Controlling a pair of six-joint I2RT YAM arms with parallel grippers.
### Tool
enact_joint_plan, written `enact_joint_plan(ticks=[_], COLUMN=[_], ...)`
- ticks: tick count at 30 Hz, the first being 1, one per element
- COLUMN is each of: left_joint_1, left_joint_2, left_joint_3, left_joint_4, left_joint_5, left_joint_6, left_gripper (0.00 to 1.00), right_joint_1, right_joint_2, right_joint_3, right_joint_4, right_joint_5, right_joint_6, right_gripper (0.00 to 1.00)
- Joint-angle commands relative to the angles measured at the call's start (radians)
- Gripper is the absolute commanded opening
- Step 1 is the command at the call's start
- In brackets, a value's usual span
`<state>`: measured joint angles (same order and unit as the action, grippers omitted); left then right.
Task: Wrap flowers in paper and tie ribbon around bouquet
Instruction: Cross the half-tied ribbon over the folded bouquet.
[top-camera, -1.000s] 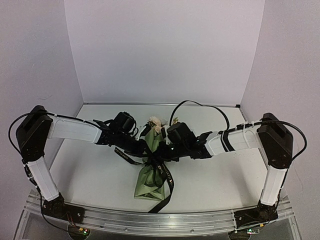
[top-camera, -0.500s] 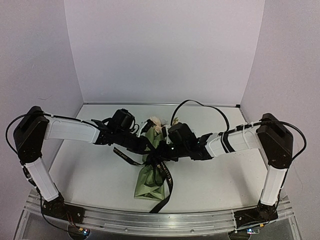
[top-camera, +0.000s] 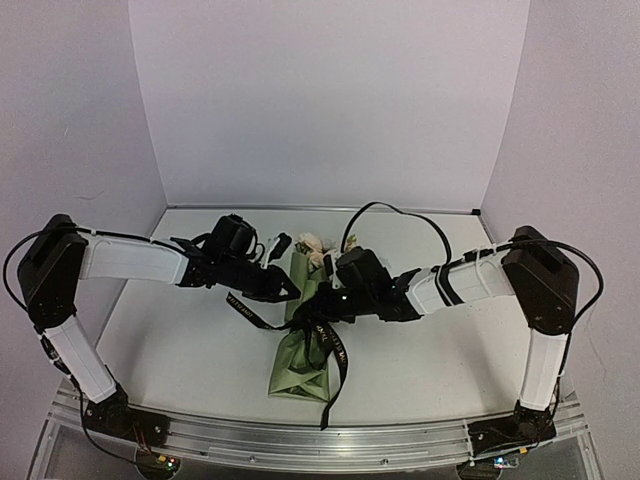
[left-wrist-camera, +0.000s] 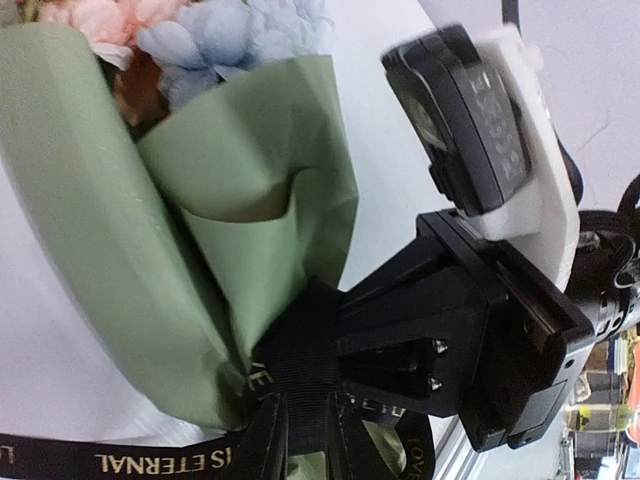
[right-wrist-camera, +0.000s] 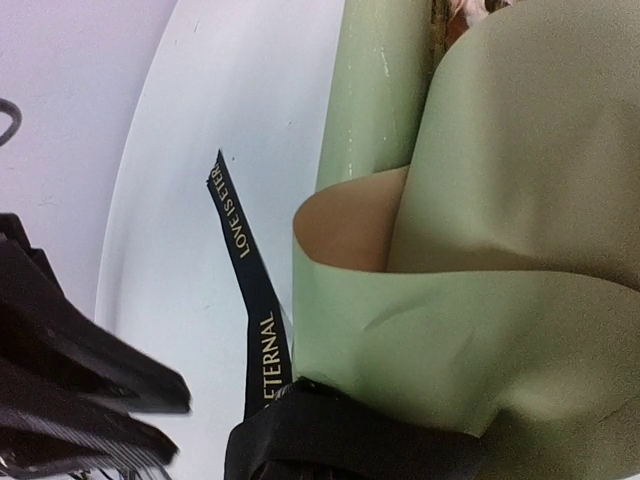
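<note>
Bouquet (top-camera: 298, 368) lies between left claw (top-camera: 292, 292) and right claw (top-camera: 321, 303).

Reads as a robotics lab test booth, not a home or shop. Plain pale wall panels (top-camera: 330, 100) boxing in a white surface (top-camera: 180, 350) on three sides; an aluminium rail (top-camera: 330, 440) along the near edge with two arm bases (top-camera: 105, 412) bolted to it. Loose black cables (top-camera: 398, 206) looping in the open above the arms.
</note>
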<state>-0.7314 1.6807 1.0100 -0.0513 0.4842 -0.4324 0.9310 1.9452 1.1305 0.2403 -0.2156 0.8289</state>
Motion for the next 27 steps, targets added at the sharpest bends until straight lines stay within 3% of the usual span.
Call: enact_joint_plan(ticks=[1,10,18,27], left_joint_1=[0.051,0.057,0.056,0.055], left_joint_2=[-0.046,0.097,0.09,0.054], left_joint_3=[-0.012,0.072,0.069,0.035], left_joint_4=[0.011,-0.062,-0.059,-0.025], left_joint_5=[-0.046,0.063,0.103,0.121], left_joint_6=[-0.028,-0.001,0.011,0.011], left_gripper=[0.17,0.09,0.09,0.09], right_joint_1=[-0.004,-0.004,-0.007,-0.015], right_joint_2=[0.006,0.006,0.026,0.032], right_joint_3=[0.028,0.043,0.072,0.073], right_joint_4=[0.042,0.074,0.094,0.08], right_joint_5=[-0.001,-0.06,-0.13,-0.109], right_joint_6=[-0.03,-0.041,-0.03,-0.018], right_gripper=[0.0,0.0,0.0,0.0])
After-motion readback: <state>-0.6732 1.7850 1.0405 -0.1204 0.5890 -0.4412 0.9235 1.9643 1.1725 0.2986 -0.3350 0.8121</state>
